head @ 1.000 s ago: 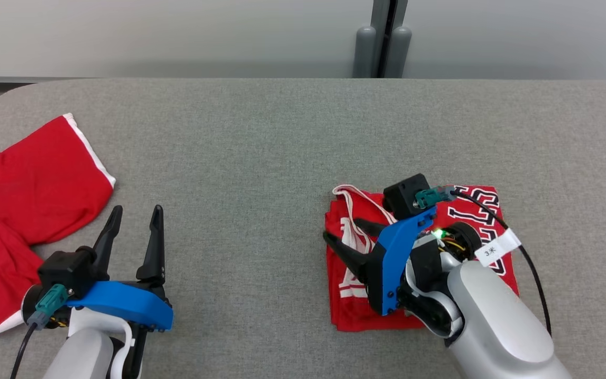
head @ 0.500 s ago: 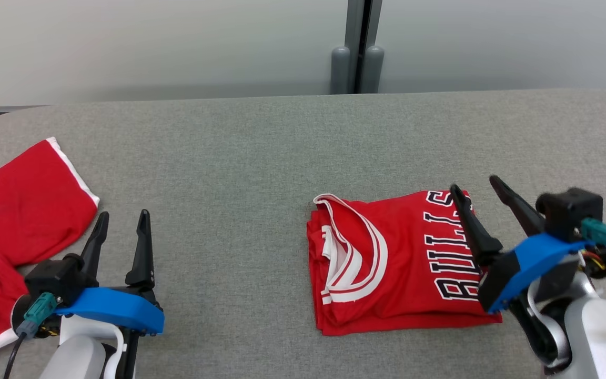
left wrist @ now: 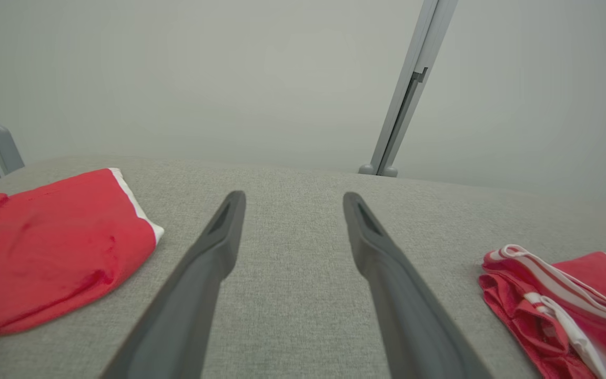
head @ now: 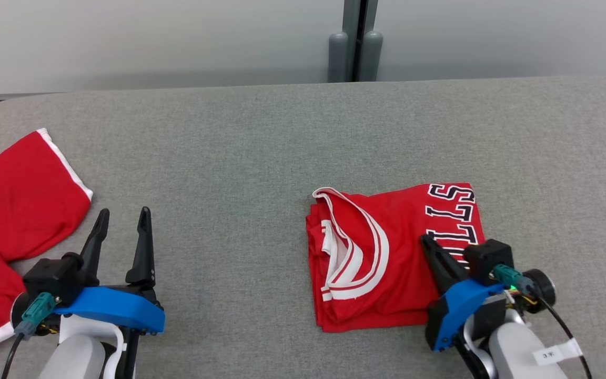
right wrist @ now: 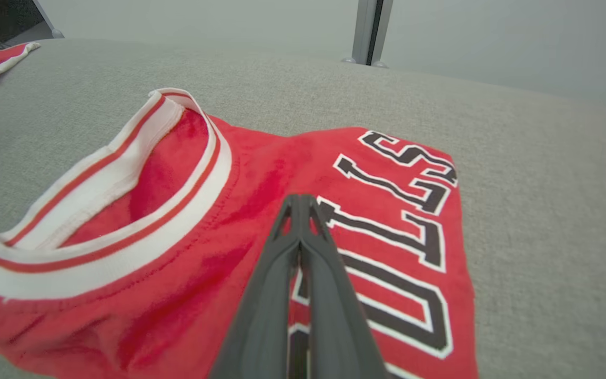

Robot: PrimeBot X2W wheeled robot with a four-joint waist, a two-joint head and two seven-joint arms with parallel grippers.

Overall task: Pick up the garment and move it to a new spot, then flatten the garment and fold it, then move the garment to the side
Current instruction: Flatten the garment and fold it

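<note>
R fingers (right wrist: 269,300) tight together over folded jersey (head: 397,237), lettering (head: 451,210) part-hidden; L fingers (left wrist: 213,252) wide.

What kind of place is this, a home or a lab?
Likely a robot test lab: a grey cloth-covered table, bare pale wall panels, and a folded red jersey set out.

Grey fabric-covered table (head: 261,147) with a rounded far-left corner, set against a pale wall (head: 150,42); a grey post (head: 355,31) rises behind its far edge.
</note>
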